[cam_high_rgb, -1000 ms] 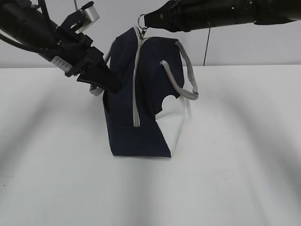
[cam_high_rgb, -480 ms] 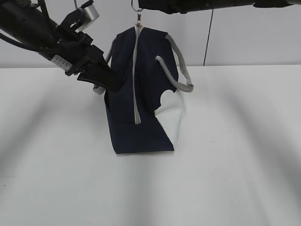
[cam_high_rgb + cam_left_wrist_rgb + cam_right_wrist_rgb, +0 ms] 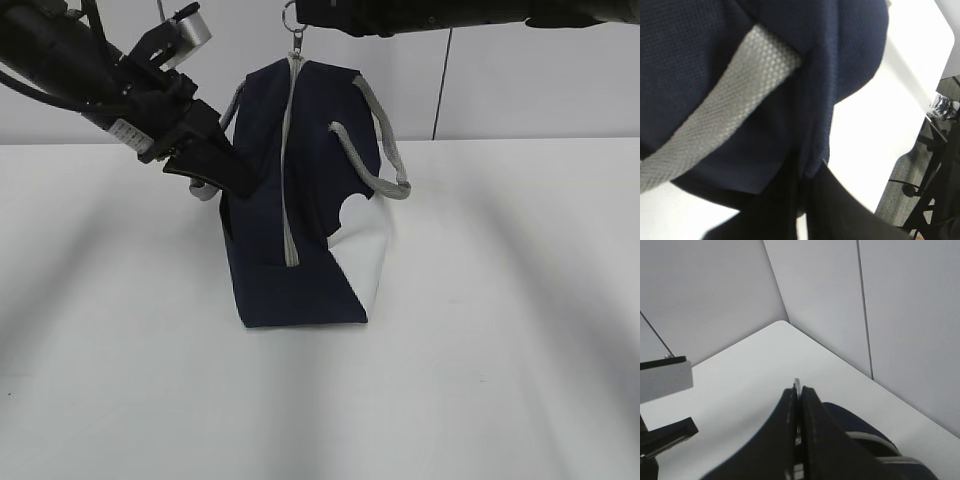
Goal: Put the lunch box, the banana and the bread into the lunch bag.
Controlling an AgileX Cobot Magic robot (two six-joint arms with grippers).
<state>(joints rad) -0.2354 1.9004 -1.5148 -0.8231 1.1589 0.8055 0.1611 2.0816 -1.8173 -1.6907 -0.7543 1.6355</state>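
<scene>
Currently the lunch bag (image 3: 300, 200) stands upright near the middle of the white table (image 3: 500, 350), navy body, white corner panel (image 3: 365, 265) at its 4 o'clock, grey zipper (image 3: 290, 170) running vertically down the near face. The right gripper (image 3: 303, 15) comes in from 2 o'clock along the top edge of the exterior view, jaws pressed together and pinching the ring pull (image 3: 291, 14) at the bag's 12 o'clock peak; the zipper tab hangs straight below it. In the right wrist view the two black fingers (image 3: 812, 435) sit tight against each other with a sliver of metal between the tips, navy fabric and grey webbing below at 4 o'clock. The left gripper (image 3: 235, 180) reaches in from 10 o'clock and is clamped on the bag's left side, about halfway up; its tips are buried against the fabric. In the left wrist view the dark fingers (image 3: 830, 205) nip a fold of navy cloth at 6 o'clock, and a grey strap (image 3: 725, 107) crosses the frame diagonally from 8 to 12 o'clock. A second grey strap handle (image 3: 385, 150) loops off the bag's right side at 3 o'clock, hanging free. Zipper teeth look closed along the visible length, so the inside of the bag can't be seen. Lunch box, banana and bread: not visible in any view.
</scene>
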